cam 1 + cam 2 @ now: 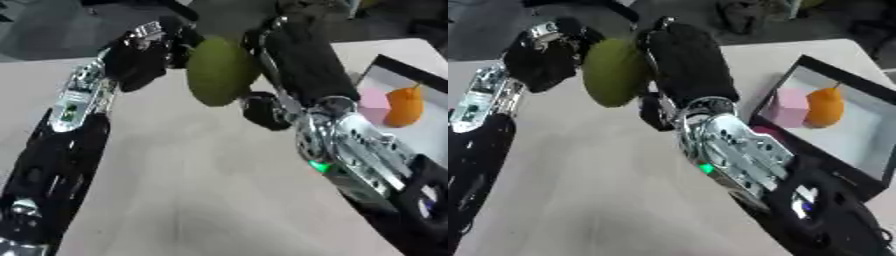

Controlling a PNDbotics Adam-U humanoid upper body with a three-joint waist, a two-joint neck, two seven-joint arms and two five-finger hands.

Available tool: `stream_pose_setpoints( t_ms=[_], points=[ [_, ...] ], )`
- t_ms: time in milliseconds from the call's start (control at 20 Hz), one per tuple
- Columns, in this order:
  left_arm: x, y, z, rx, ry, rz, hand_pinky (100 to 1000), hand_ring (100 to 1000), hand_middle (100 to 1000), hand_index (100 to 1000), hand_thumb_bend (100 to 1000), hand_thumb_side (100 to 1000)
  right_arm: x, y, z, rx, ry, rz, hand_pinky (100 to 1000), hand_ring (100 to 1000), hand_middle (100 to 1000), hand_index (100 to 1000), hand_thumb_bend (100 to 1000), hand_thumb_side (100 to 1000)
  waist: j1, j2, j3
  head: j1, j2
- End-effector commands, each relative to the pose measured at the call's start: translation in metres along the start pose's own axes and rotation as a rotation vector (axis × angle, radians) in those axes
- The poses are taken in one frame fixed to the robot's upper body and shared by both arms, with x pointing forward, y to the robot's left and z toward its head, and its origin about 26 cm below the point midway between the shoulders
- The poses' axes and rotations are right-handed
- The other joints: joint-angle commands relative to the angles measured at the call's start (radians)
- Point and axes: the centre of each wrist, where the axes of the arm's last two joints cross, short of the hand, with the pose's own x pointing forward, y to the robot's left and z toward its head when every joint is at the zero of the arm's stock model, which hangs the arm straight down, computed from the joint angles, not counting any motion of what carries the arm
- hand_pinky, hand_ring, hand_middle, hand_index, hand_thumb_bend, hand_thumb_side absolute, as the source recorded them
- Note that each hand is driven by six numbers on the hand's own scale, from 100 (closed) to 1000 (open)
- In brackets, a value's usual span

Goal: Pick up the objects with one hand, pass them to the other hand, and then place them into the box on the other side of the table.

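Observation:
A green oval fruit [219,72] hangs above the table between my two hands. My left hand [140,57] comes in from the left, and its curled fingers touch the fruit's upper left side. On the fruit's right side lies my right hand [297,60], fingers along it and thumb [262,111] curled under its lower end. The black-rimmed box [866,86] stands at the table's right side. Inside it lie a pink block [787,107] and an orange fruit [825,107].
The beige table [192,190] stretches below and in front of both arms. My right forearm [737,150] crosses close to the box's left rim. Dark floor and clutter lie beyond the far table edge.

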Motion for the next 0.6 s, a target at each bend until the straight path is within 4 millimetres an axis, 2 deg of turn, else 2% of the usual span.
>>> stream_pose_setpoints(
  t_ms=[50, 150, 250, 450, 600],
  points=[
    [0.021, 0.023, 0.018, 0.045, -0.015, -0.084, 705, 538, 601, 740, 100, 764, -0.013, -0.007, -0.005, -0.059, 0.069, 0.010, 697, 614, 442, 273, 100, 100, 0.003, -0.031, -0.002, -0.026, -0.006],
    [0.030, 0.034, 0.033, 0.074, -0.025, -0.120, 707, 540, 604, 744, 100, 687, -0.026, -0.002, -0.008, -0.078, 0.136, 0.032, 694, 612, 441, 274, 100, 100, 0.007, -0.038, 0.000, -0.064, 0.003],
    [0.040, 0.046, 0.052, 0.111, -0.037, -0.164, 708, 541, 605, 747, 100, 630, -0.046, 0.005, -0.012, -0.102, 0.238, 0.078, 692, 611, 441, 277, 100, 100, 0.013, -0.048, 0.009, -0.130, 0.013],
    [0.052, 0.061, 0.091, 0.172, -0.042, -0.230, 708, 542, 606, 748, 100, 579, -0.080, 0.013, -0.016, -0.168, 0.400, 0.159, 685, 605, 437, 288, 100, 100, 0.022, -0.059, 0.023, -0.216, 0.023],
    [0.057, 0.065, 0.132, 0.230, -0.043, -0.272, 708, 543, 606, 749, 100, 567, -0.114, 0.023, -0.017, -0.196, 0.512, 0.259, 678, 600, 433, 306, 100, 100, 0.030, -0.066, 0.031, -0.256, 0.026]
  ],
)
